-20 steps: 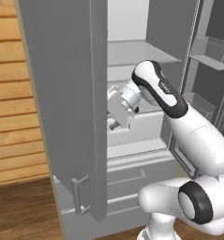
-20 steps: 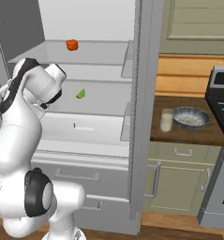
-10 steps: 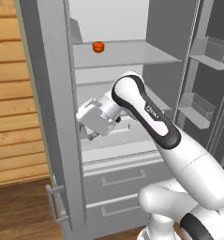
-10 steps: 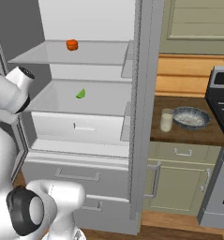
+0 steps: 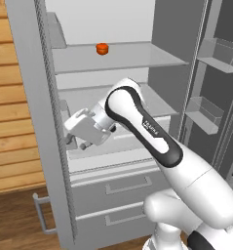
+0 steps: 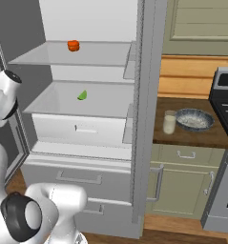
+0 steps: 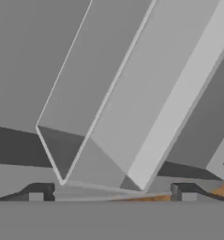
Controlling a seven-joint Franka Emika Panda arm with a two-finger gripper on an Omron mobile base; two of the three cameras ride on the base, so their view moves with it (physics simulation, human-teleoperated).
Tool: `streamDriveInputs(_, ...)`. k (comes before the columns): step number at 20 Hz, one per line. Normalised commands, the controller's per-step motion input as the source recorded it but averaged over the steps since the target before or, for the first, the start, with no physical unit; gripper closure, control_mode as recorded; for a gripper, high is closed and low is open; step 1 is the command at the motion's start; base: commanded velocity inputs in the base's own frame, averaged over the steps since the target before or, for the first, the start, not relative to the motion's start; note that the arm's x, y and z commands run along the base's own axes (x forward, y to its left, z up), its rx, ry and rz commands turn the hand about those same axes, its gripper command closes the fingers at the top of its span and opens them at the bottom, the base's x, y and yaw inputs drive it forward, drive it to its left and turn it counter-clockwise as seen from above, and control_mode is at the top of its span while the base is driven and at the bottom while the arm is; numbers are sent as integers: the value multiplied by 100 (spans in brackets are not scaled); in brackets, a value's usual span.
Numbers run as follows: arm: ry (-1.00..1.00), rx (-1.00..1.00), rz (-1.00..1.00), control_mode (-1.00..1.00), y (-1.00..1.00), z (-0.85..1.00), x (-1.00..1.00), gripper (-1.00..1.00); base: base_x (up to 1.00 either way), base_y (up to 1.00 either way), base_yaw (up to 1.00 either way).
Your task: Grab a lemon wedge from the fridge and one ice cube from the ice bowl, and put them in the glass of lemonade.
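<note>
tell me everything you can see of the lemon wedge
The lemon wedge is a small bright green piece, wedge-shaped with a pointed top. In the right base view it lies on the fridge's lower pale shelf, about at the shelf's middle, one shelf below the round orange-red item. It rests on the shelf surface alone and nothing else touches it. Its texture is too small to make out.

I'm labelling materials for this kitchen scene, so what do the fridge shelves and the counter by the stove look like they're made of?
Fridge shelves: likely glass or clear plastic, pale and smooth with thin edges. Counter: apparently dark brown wood or laminate, matte; grain is too faint to tell.
</note>
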Motion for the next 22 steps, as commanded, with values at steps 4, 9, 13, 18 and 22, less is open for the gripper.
streamDriveInputs(4,0,0,0,-100,-41,37,-41,-100,0,0,0)
streamDriveInputs(9,0,0,0,-100,-63,63,-35,-100,0,0,0)
streamDriveInputs(13,-6,-14,0,-100,-58,56,-27,-100,0,0,0)
streamDriveInputs(18,-18,-43,0,-100,-80,45,-5,-100,0,0,0)
streamDriveInputs(22,-19,-31,-3,-100,-100,17,0,-100,0,0,0)
